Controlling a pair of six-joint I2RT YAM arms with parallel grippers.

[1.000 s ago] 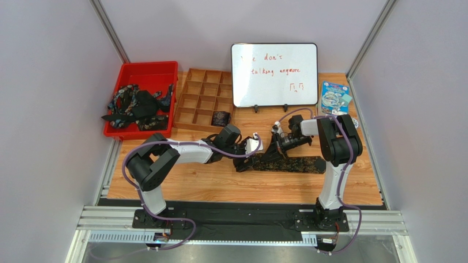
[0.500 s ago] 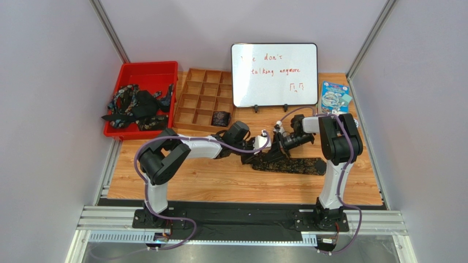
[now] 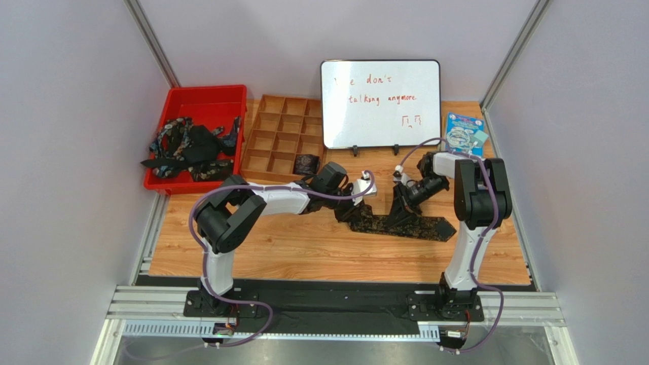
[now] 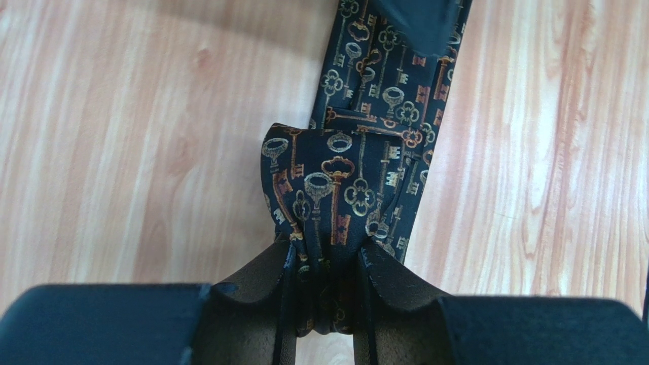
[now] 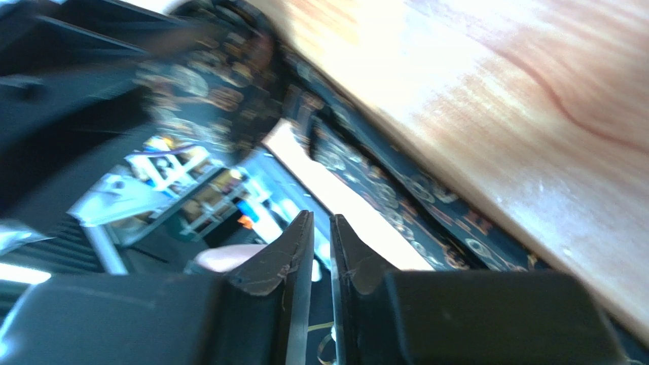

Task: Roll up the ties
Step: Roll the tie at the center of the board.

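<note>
One coil (image 3: 307,163) sits in the tray (image 3: 268,114), more ties (image 3: 187,144) lie in the bin (image 3: 199,93), and the tie (image 4: 358,175) flat on the table (image 3: 305,251) has only its first fold, pinched by the left claw (image 4: 326,255), while the right claw (image 5: 321,228) is slightly parted and empty.
</note>
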